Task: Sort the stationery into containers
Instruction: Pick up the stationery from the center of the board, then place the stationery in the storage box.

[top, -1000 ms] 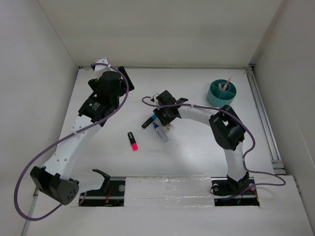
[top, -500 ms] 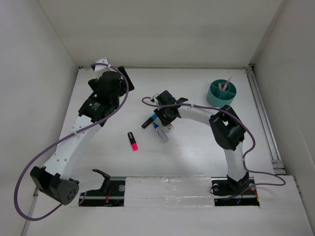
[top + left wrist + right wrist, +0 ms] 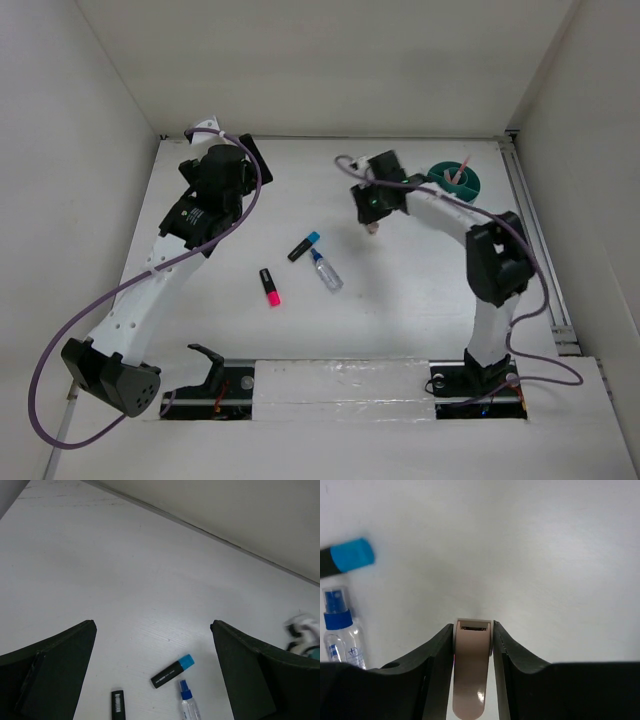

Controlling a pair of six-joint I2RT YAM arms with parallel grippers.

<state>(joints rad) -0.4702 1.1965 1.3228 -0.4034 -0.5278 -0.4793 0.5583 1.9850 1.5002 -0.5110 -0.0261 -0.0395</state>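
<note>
- Right wrist view: a pink eraser [image 3: 471, 680] is pinched upright between the fingers of the right gripper [image 3: 473, 626]. Only its side faces are clamped, and its lower end stands clear of the fingertips.
- A slip is judged the main risk. The eraser is smooth and narrow, so a quick swing or a bump could twist it out of the pinch.
- The teal organiser [image 3: 470, 190] is seen in the top view just to the right of the gripper, partly hidden behind the right forearm. A pink pencil [image 3: 462, 168] is already standing in it.
- A second risk is judged at the rim: if the approach is made too low, the organiser could be pushed or tipped, or the pencil knocked.
- The wrong compartment could be hit, though the dividers can be made out from here.
- The blue-capped marker [image 3: 305, 246], clear bottle [image 3: 326, 271] and pink-capped marker [image 3: 270, 287] are left lying mid-table, well apart from the gripper's likely path.
- The left gripper [image 3: 152, 625] is spread wide over bare table [image 3: 400, 300] at the far left, holding nothing.
- Room is ample towards the centre. It is tight beyond the organiser, where the rail [image 3: 530, 240] and the back wall [image 3: 330, 70] close in.
</note>
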